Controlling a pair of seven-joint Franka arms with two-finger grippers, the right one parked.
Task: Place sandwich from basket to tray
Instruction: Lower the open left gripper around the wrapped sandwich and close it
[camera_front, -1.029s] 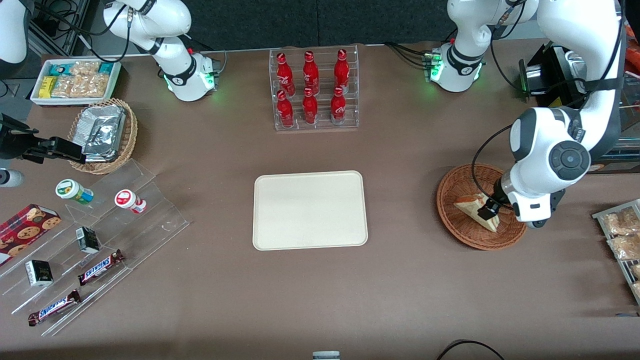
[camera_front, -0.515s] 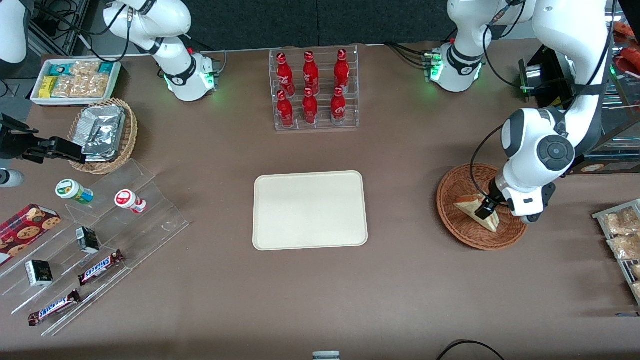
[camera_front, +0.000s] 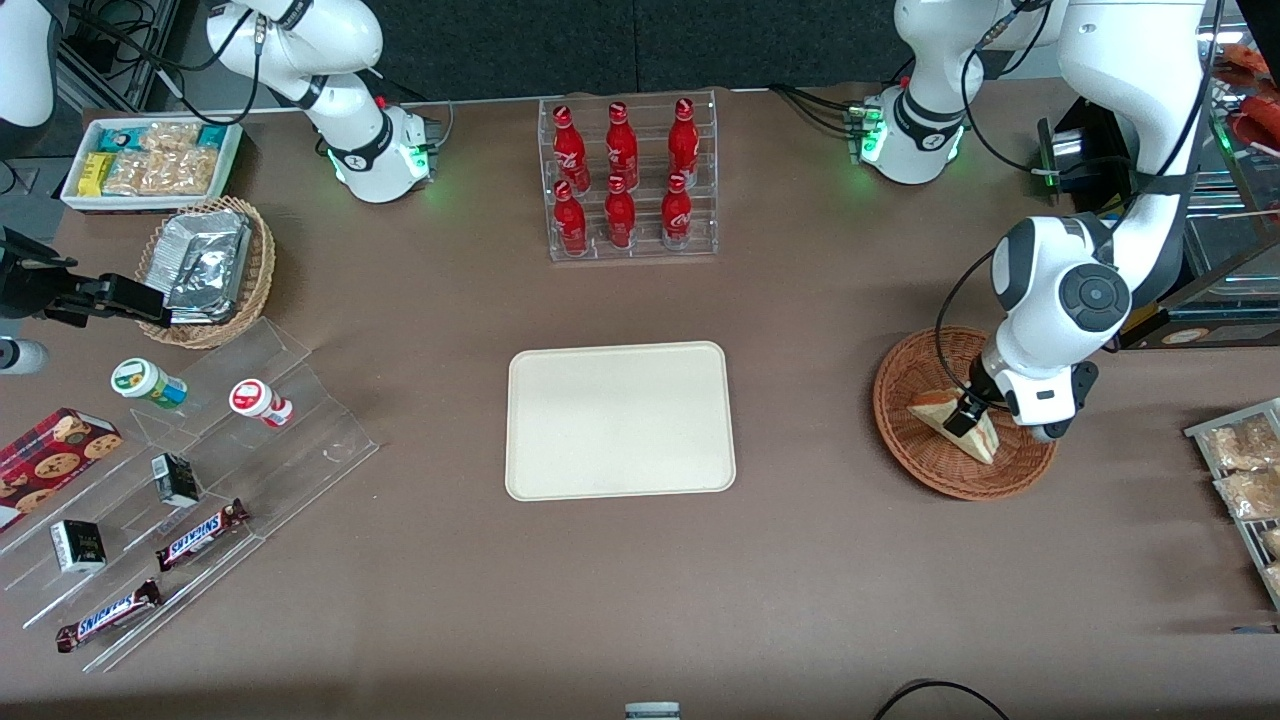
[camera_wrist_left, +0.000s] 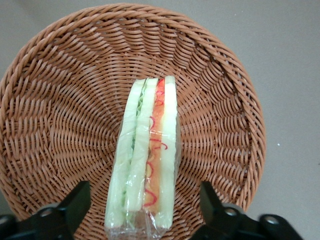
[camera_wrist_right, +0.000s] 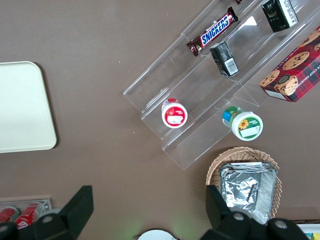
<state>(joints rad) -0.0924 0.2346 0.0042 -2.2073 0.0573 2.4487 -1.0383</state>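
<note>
The sandwich, a plastic-wrapped white-bread wedge with red and pale filling, lies in the round reddish-brown wicker basket toward the working arm's end of the table. In the left wrist view the sandwich rests on the basket with its cut edge facing up. My gripper hangs low over the sandwich, open, with one finger on each side of the wedge and a gap to the bread. The cream tray lies flat and bare at the table's middle.
A clear rack of red bottles stands farther from the front camera than the tray. A rack of snack packets sits beside the basket at the table's edge. A clear stepped stand with snacks, a tan foil-packet basket and a white bin lie toward the parked arm's end.
My arm's wrist has swung farther from the front camera and lowered, while the gripper has stayed over the sandwich in the basket. The sandwich has not moved.
</note>
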